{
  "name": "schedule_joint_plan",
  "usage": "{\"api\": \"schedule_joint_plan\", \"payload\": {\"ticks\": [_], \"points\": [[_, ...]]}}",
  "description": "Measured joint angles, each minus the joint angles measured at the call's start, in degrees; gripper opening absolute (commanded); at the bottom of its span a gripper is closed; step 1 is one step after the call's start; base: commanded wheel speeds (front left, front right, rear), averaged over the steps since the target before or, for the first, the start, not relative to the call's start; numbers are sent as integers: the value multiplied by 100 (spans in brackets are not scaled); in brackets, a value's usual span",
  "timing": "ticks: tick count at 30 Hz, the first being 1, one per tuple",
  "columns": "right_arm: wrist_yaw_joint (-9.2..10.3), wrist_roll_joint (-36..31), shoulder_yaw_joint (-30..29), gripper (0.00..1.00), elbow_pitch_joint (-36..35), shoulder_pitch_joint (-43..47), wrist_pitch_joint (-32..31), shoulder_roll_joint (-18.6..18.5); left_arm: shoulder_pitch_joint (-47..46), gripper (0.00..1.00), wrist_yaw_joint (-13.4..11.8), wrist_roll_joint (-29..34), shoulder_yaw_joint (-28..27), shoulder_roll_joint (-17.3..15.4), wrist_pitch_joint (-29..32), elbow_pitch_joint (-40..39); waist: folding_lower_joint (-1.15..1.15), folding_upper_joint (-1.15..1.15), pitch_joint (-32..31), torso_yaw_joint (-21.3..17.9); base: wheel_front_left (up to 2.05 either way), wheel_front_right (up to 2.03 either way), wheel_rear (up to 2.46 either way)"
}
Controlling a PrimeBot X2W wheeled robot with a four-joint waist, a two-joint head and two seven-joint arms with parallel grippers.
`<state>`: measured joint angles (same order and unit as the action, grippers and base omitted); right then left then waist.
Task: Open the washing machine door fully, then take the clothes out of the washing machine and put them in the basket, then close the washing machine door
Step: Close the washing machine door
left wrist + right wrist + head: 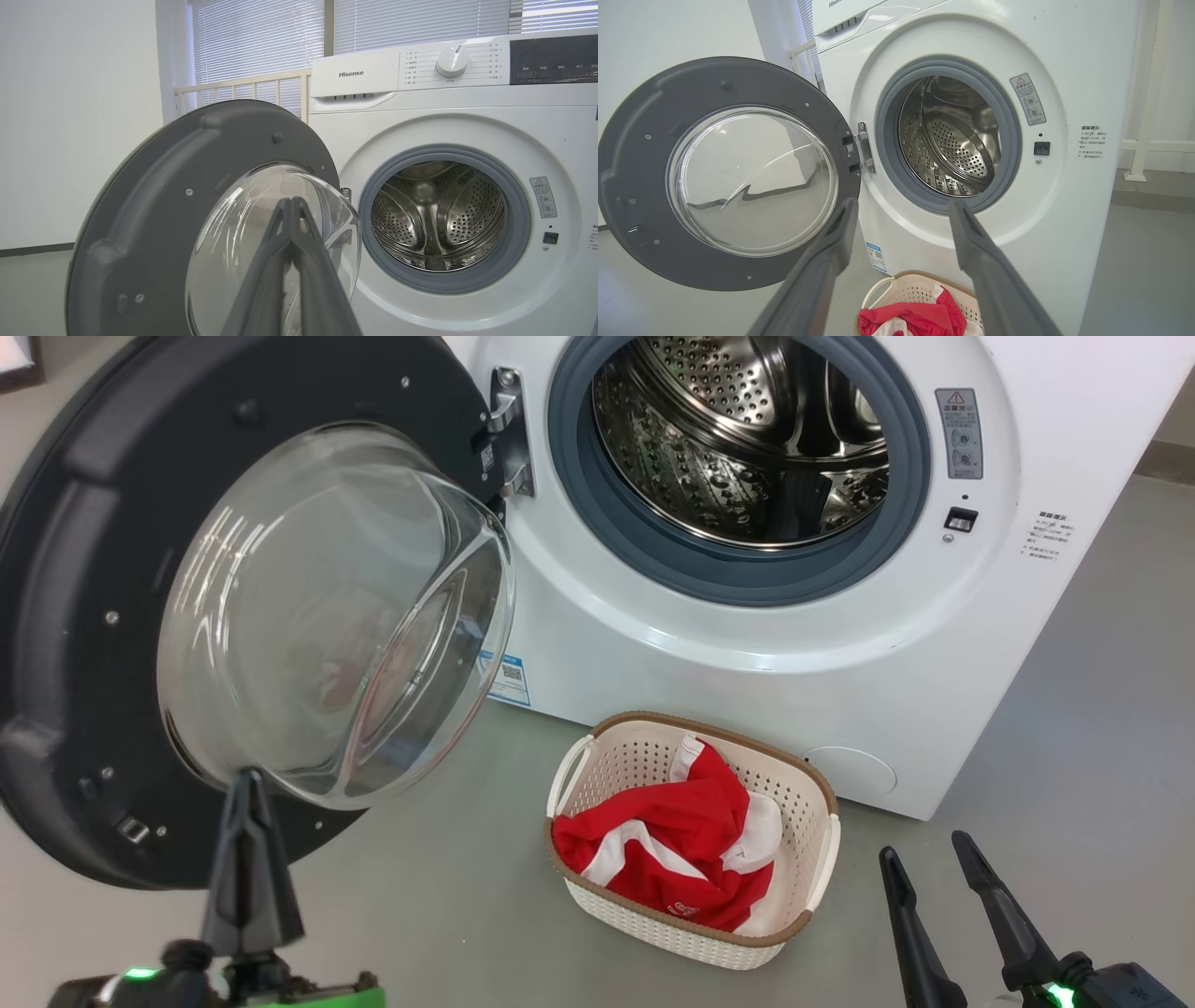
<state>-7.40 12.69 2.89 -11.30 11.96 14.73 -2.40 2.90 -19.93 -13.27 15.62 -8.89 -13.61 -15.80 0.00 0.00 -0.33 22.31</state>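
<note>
Window blinds (257, 42), white Hisense washing machine (444, 126)

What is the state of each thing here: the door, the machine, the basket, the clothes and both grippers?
washing machine door: swung wide open.
washing machine: drum looks empty.
basket: upright on the floor, partly filled.
clothes: lying inside the basket.
left gripper: shut, holding nothing.
right gripper: open, holding nothing.
</note>
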Motion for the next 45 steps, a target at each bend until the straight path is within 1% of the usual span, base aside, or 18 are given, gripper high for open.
{"api": "schedule_joint_plan", "payload": {"ticks": [4,6,7,9,14,16,18,22,26,32,38,43,44,45], "points": [[0,0,-4,100,3,2,0,0,-80,0,8,-62,-267,36,-73,-337,0,0,12,-7,0,0,0],[0,-3,-4,100,4,3,0,0,-204,0,65,-164,-469,86,-88,-511,0,0,19,-12,0,0,0],[0,-22,-4,100,0,5,0,0,-354,0,171,-381,-731,180,-93,-701,0,0,27,-20,0,0,0],[0,-57,-5,100,-8,7,-3,0,-511,0,296,-566,-1043,231,-96,-808,0,0,40,-32,0,0,0],[0,-155,-4,100,-34,8,-54,0,-875,0,736,-1158,-1871,385,-120,-783,0,0,61,-67,0,0,0],[0,-155,0,100,-42,8,-59,0,-1044,0,923,-1392,-2206,424,-120,-654,0,0,63,-83,0,0,0],[0,-159,2,100,-51,8,-64,1,-1210,0,1048,-1679,-2522,479,-135,-465,0,0,69,-98,0,0,0],[0,-165,5,100,-75,9,-113,0,-1656,0,1350,-2466,-3162,580,-136,66,0,0,56,-128,0,0,0],[0,-200,11,100,-91,19,-141,0,-2164,0,1615,-3295,-3716,509,-115,878,0,0,29,-166,0,0,0],[0,-204,25,100,-115,77,-212,0,-2951,0,1717,-4492,-4423,209,339,2195,0,0,-20,-241,0,0,0],[0,-259,36,100,-175,118,-275,1,-3522,0,1693,-5549,-4904,-133,1215,3416,0,0,-56,-343,0,0,0],[0,-304,43,100,-253,120,-364,1,-3878,0,1328,-6132,-4966,-303,2093,4172,0,0,-72,-384,0,0,0],[0,-304,47,100,-266,120,-365,1,-3935,0,1269,-6227,-4974,-339,2242,4296,0,0,-70,-389,0,0,0],[0,-304,47,100,-266,120,-365,1,-3935,0,1269,-6227,-4974,-339,2242,4296,0,0,-70,-389,0,0,0]]}}
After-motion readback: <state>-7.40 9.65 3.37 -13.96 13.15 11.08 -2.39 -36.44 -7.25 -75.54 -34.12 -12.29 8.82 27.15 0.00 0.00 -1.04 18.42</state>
